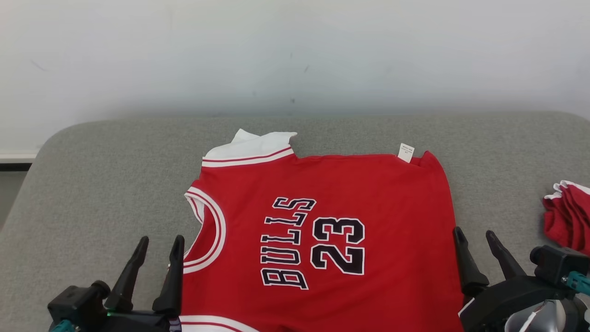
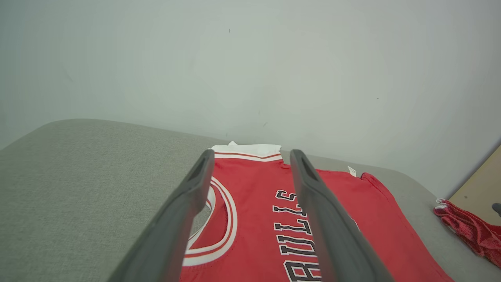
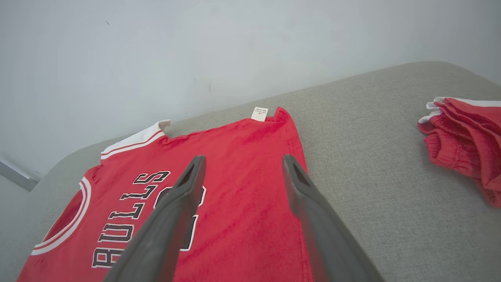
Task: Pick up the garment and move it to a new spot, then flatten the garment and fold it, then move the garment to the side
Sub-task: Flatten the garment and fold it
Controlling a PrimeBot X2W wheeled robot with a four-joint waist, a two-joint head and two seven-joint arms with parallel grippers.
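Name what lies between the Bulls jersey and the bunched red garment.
Bare grey cushion in the right wrist view, from jersey to bunched red garment; the head view puts the right gripper above its near end.

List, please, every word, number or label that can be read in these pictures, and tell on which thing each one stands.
"BULLS": black letters with white outline on the red jersey, running sideways in the head view.
"23": same style, beside that word on the same jersey.
The white tag at the jersey's far edge: printed, but too small to read.
The red garment at the right: no text to be seen.
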